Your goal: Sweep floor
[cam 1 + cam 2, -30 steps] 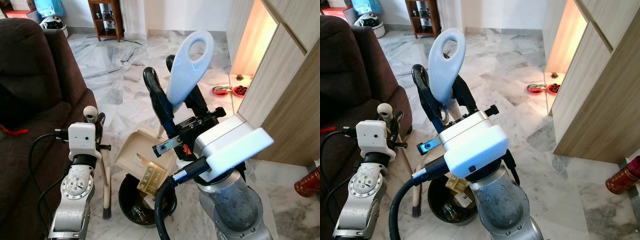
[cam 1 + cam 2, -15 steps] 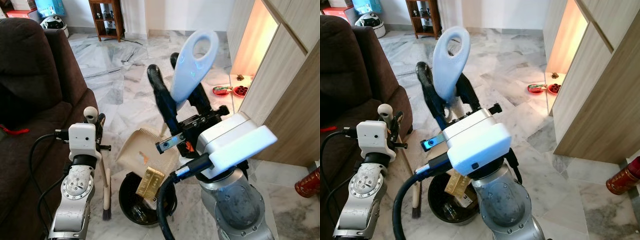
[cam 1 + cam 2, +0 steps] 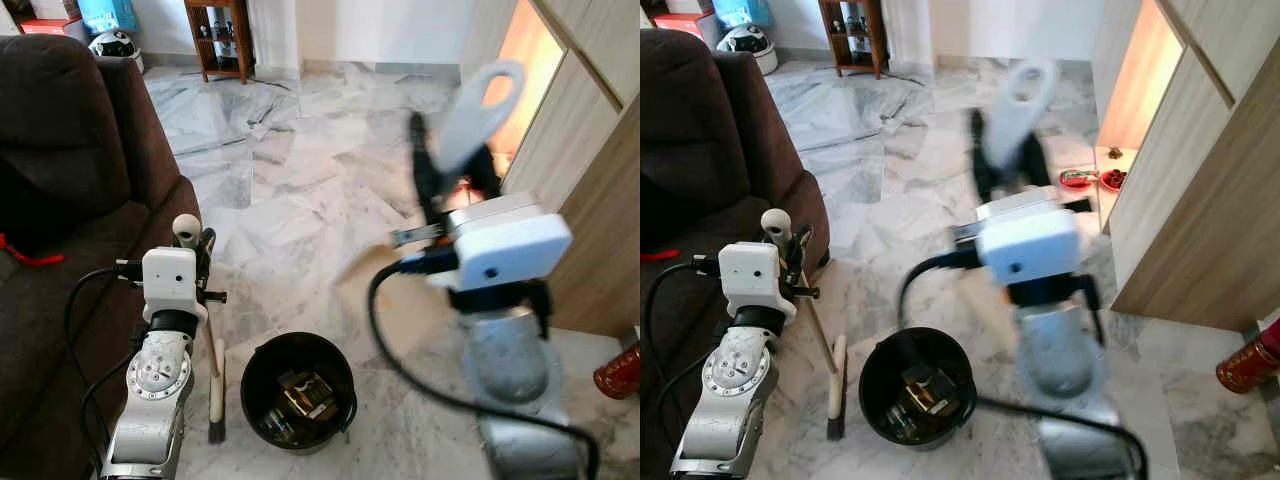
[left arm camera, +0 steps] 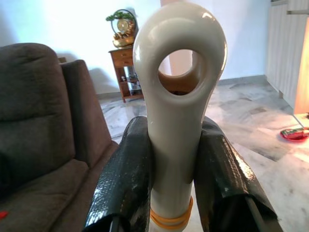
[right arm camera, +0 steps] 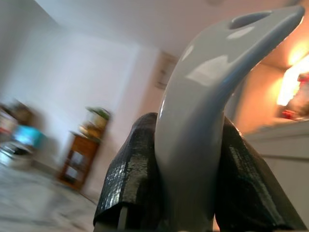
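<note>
My left gripper (image 3: 198,246) is shut on the cream loop handle (image 4: 178,96) of a small brush. The brush's head (image 3: 215,398) rests on the marble floor beside the sofa. My right gripper (image 3: 452,168) is shut on the pale blue-grey loop handle (image 3: 478,105) of a beige dustpan (image 3: 395,290). The dustpan is blurred by motion and hangs to the right of a black bin (image 3: 255,365). The bin stands on the floor between my arms. A gold box (image 3: 305,392) and other bits lie inside it.
A brown sofa (image 3: 70,190) fills the left side. Wooden cabinets (image 3: 600,170) line the right, with a red can (image 3: 618,370) at their foot and red dishes (image 3: 1090,178) on the floor further back. A wooden shelf (image 3: 222,35) stands at the far wall.
My right arm has swung the dustpan to the right, away from the bin. The gold box has slid off the pan into the bin. The left arm has stayed put.
</note>
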Controlling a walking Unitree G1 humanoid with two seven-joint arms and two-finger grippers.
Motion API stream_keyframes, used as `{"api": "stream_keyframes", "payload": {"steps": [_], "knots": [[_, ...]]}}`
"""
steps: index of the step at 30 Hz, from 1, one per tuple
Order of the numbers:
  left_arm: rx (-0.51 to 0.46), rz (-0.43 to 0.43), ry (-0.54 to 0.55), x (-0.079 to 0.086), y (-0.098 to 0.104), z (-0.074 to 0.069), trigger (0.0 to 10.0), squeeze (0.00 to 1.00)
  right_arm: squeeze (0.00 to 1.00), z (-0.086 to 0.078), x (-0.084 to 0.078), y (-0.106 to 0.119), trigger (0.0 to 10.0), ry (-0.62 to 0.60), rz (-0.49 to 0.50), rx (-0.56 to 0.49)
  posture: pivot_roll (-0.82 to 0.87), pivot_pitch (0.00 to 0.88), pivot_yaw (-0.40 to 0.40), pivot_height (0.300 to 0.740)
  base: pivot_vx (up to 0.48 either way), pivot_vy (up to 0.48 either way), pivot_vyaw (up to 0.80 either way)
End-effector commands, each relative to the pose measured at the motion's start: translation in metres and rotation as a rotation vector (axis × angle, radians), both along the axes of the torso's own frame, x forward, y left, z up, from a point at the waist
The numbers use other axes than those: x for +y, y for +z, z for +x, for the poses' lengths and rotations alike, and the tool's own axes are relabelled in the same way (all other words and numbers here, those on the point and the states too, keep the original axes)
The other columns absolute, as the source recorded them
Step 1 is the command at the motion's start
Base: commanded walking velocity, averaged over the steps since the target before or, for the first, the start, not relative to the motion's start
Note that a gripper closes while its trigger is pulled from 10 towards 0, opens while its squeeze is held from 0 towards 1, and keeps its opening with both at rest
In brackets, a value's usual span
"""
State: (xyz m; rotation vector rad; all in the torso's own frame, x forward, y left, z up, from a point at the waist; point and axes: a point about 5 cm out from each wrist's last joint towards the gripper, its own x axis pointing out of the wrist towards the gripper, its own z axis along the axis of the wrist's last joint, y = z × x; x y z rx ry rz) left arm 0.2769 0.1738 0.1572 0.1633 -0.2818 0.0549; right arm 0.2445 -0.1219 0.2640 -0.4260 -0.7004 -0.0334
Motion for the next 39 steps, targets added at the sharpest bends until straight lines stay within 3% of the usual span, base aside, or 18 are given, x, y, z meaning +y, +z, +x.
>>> {"api": "stream_keyframes", "payload": {"steps": [1, 9, 16, 21, 23, 25, 33, 39], "knots": [[-0.053, 0.013, -0.013, -0.001, 0.009, -0.002, 10.0, 0.0, 0.0, -0.003, -0.002, 0.004, 10.0, 0.006, 0.019, -0.054, -0.01, 0.064, 0.043, 0.74, 0.0, 0.0, 0.0], [-0.043, 0.009, -0.019, 0.0, 0.007, -0.011, 10.0, 0.0, 0.0, 0.006, -0.032, -0.029, 10.0, -0.102, 0.06, 0.052, 0.0, 0.063, 0.044, 0.74, 0.0, 0.0, 0.0], [-0.014, 0.012, -0.036, 0.001, 0.002, -0.023, 10.0, 0.0, 0.0, 0.012, -0.05, -0.057, 10.0, -0.18, -0.012, 0.095, 0.01, 0.067, 0.052, 0.74, 0.0, 0.0, 0.0], [0.004, 0.002, -0.051, 0.002, -0.001, -0.029, 10.0, 0.0, 0.0, 0.017, -0.07, -0.081, 10.0, -0.247, 0.113, 0.194, 0.02, 0.065, 0.056, 0.74, 0.0, 0.0, 0.0], [0.017, -0.015, -0.041, 0.003, -0.006, -0.032, 10.0, 0.0, 0.0, 0.02, -0.081, -0.097, 10.0, -0.28, 0.275, 0.275, 0.02, 0.064, 0.056, 0.74, 0.0, 0.0, 0.0], [0.023, -0.002, -0.037, 0.003, -0.009, -0.034, 10.0, 0.0, 0.0, 0.023, -0.091, -0.108, 10.0, -0.316, 0.362, 0.315, 0.02, 0.073, 0.053, 0.74, 0.0, 0.0, 0.0], [0.009, 0.0, -0.029, 0.003, -0.004, -0.038, 10.0, 0.0, 0.0, 0.031, -0.105, -0.108, 10.0, -0.337, 0.389, 0.311, 0.03, 0.095, 0.042, 0.74, 0.0, 0.0, 0.0], [0.019, -0.002, -0.019, 0.003, -0.006, -0.04, 10.0, 0.0, 0.0, 0.037, -0.107, -0.111, 10.0, -0.319, 0.406, 0.321, 0.03, 0.112, 0.032, 0.74, 0.0, 0.0, 0.0]]}}
